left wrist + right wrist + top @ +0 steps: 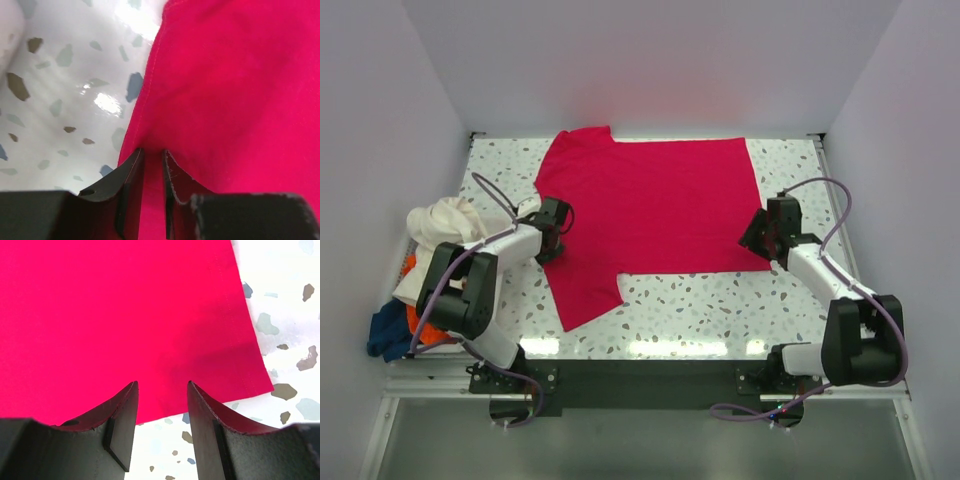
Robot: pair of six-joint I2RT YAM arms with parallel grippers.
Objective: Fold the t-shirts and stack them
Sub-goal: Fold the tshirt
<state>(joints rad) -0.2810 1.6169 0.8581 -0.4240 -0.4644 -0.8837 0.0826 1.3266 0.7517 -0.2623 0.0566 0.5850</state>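
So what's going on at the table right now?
Both arms are working on the red t-shirt, which is spread flat on the table. The left gripper is at the shirt's left edge by the near sleeve, jaws nearly together with red cloth between them; whether it grips yet is unclear. The right gripper sits open at the near right corner, holding nothing. No fold is made yet. The white t-shirt, orange t-shirt and blue t-shirt lie heaped at the left.

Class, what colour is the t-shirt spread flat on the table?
The t-shirt is crimson red; top external view shows it best.
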